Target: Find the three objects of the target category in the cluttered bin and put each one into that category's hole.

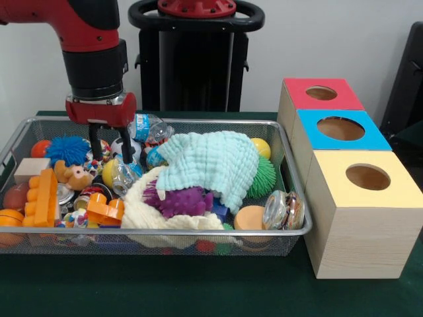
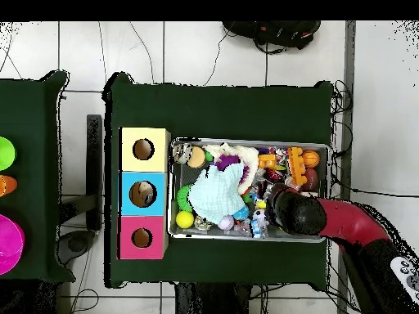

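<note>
Silver wire-mesh bin (image 1: 294, 232) sits left of the three wooden boxes. My gripper (image 1: 110, 142) hangs open over its far left clutter, above a clear plastic bottle (image 1: 123, 175): light, slick, probably crushable, best pinched across the middle.
</note>
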Robot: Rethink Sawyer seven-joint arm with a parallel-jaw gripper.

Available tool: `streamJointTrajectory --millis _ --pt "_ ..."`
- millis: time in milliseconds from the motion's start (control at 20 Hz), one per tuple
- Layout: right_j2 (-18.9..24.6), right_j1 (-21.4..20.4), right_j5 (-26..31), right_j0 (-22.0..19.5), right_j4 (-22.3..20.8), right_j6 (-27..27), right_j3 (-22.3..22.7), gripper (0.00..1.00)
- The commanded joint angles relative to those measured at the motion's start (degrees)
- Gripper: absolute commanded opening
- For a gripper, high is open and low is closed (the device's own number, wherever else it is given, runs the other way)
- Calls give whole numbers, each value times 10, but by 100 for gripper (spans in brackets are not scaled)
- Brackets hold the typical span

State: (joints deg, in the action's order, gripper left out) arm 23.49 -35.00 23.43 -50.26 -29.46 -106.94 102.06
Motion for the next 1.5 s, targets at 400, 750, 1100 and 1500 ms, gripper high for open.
streamJointTrajectory --millis 400,750,1100,1500 --pt "-5 44 -80 20 -62 -6 35 100" --pt "-11 50 -78 23 -65 2 32 100" --pt "10 63 -86 1 -61 12 35 0" --pt "18 67 -61 -4 -53 25 28 0"
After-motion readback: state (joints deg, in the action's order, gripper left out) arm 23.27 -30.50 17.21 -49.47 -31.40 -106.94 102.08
